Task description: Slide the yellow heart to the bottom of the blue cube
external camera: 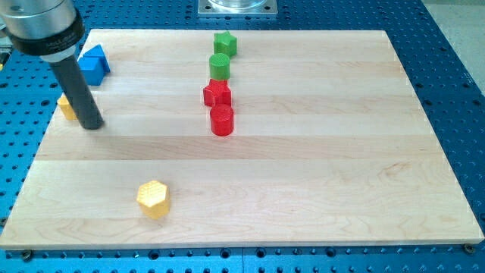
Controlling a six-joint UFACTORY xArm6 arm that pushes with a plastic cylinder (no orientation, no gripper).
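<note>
no readable text, labels, numbers, signs

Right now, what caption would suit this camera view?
My tip beside the yellow heart, just below the blue cube.

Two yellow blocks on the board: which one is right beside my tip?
The yellow block at the view's left edge, partly hidden behind my tip, below the blue cube. The yellow hexagonal block sits far off near the view's bottom.
</note>
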